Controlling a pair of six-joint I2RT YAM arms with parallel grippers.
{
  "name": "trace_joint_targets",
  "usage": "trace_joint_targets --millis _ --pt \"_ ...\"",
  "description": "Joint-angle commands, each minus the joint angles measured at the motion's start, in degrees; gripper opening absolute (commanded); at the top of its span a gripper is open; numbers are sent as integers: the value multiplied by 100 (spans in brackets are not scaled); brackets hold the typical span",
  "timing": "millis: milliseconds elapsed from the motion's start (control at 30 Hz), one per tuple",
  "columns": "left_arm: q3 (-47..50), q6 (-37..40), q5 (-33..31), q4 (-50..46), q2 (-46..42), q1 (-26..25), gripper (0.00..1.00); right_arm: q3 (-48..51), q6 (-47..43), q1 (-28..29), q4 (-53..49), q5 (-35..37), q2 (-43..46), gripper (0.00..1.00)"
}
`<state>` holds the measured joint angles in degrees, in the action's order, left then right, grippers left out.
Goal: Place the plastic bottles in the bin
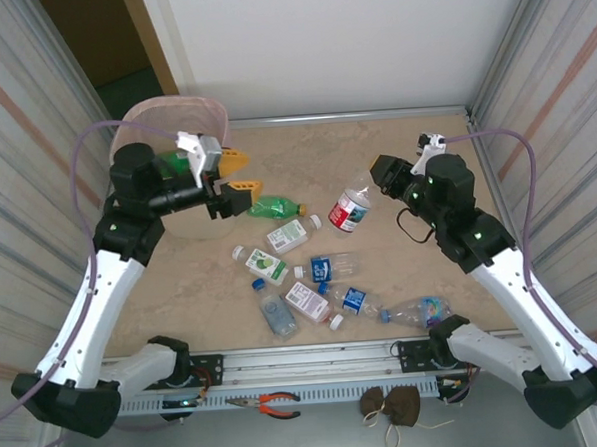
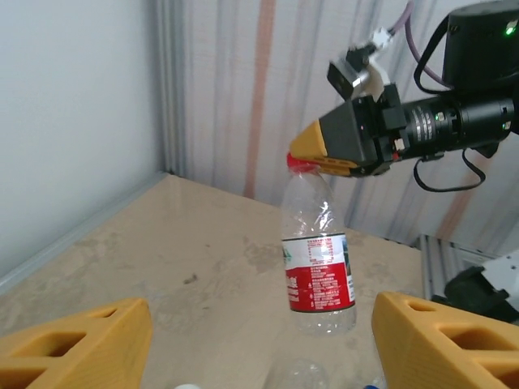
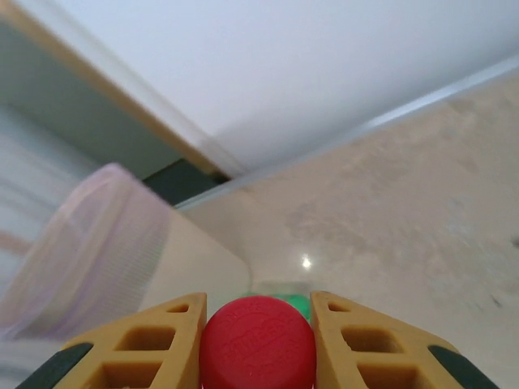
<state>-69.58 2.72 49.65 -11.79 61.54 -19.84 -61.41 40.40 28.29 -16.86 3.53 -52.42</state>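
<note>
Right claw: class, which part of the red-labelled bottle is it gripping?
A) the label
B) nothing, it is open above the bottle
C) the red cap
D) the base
C: in the right wrist view the right claw is closed on the red cap, and the left wrist view shows it clamped at the very top of the bottle.
</note>
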Motion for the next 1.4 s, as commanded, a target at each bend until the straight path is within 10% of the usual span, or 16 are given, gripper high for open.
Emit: trace_joint_targets --millis 0,500,1367 --pt "-228 -75 -262 -36 168 -431 72 -187 -1057 190 671 -465 178 0" --pt "-706 -188 -74 236 1252 -1917 79 -321 -2449 841 1335 -2278 225 0" --pt "-1135 253 711 -77 1774 -2245 56 -829 -2744 1278 1097 -2081 110 0"
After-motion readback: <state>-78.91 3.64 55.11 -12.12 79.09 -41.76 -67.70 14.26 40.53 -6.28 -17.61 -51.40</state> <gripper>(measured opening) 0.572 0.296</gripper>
